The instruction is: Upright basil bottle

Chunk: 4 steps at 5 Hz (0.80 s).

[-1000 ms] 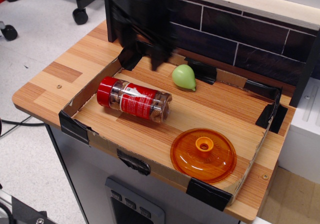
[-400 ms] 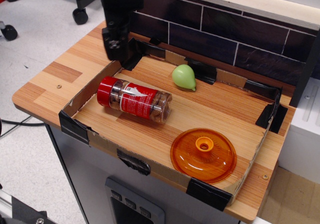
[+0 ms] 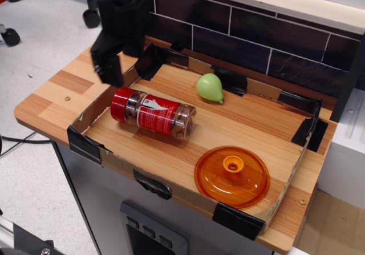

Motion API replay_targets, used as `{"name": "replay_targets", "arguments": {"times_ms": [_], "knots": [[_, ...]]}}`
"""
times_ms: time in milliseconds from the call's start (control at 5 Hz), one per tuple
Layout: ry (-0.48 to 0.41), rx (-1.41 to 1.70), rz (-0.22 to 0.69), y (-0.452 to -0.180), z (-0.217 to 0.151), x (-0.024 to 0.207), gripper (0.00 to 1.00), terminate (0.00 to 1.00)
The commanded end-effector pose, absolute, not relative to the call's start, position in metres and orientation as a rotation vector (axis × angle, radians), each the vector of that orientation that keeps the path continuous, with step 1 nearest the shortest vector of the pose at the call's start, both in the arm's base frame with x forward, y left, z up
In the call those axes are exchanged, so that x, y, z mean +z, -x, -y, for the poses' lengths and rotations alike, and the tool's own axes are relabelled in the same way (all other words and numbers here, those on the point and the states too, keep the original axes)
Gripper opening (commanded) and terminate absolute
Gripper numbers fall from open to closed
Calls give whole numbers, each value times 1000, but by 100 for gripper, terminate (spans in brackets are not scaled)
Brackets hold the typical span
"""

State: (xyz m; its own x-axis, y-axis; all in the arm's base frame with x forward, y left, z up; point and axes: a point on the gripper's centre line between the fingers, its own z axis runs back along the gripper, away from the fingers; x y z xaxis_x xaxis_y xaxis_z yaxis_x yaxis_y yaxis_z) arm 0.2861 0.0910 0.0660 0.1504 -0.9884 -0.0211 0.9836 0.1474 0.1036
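Observation:
The basil bottle [image 3: 153, 114] lies on its side in the left part of the cardboard tray [image 3: 188, 195]. Its red cap points left, its base right, and the red label faces up. My black gripper [image 3: 108, 68] hangs at the tray's back left corner, just above and behind the red cap and not touching the bottle. Its fingers point down and blur together, so I cannot make out the gap between them. It holds nothing that I can see.
A small green pear-shaped object [image 3: 210, 88] lies at the tray's back middle. An orange round lid [image 3: 231, 175] lies at the front right. Black tape marks the low tray walls. A dark tiled wall [image 3: 256, 35] runs behind.
My gripper has moved left and toward the front, from above the tray's back wall to its back left corner beside the bottle cap. The bottle, pear and lid have not moved.

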Motion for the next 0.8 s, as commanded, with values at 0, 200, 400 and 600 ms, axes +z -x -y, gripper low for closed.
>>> {"name": "replay_targets", "arguments": {"times_ms": [0,200,400,600], "knots": [[-142,-1448,55,-286,-100,49,100,0],[-149,-1418,82,-285,-96,42,100,0],[-137,-1420,85,-285,-93,39,100,0],[-135,-1420,78,-285,-88,32,100,0]]}}
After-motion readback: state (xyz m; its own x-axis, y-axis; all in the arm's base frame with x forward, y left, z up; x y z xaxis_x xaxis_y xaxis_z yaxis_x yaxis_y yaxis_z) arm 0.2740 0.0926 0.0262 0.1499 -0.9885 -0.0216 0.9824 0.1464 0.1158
